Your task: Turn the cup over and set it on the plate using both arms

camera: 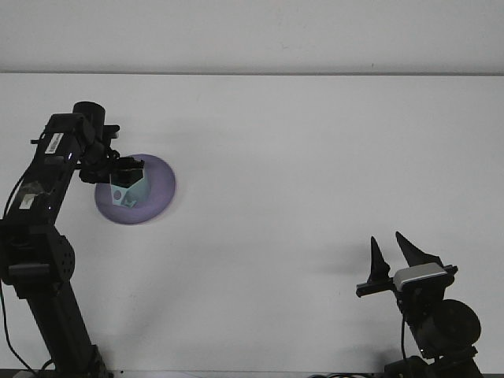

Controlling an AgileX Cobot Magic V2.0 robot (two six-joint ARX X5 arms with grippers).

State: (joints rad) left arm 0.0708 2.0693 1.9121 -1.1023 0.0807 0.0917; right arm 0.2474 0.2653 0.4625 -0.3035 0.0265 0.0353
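From the front view, the left pincer (130, 167) grips the pale green cup (129, 190) within the outline of the purple plate (150, 193) on the white table (315, 157). The right pincer (398, 253) (well apart, near the front edge) stands with fingers spread, holding nothing.

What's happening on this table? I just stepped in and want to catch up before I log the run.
The left hand is over the purple plate at the table's left side, shut on a pale green cup. The right hand is idle near the bottom right corner, open, fingers pointing up, holding nothing. Whether the cup already rests on the plate can't be told from this view.
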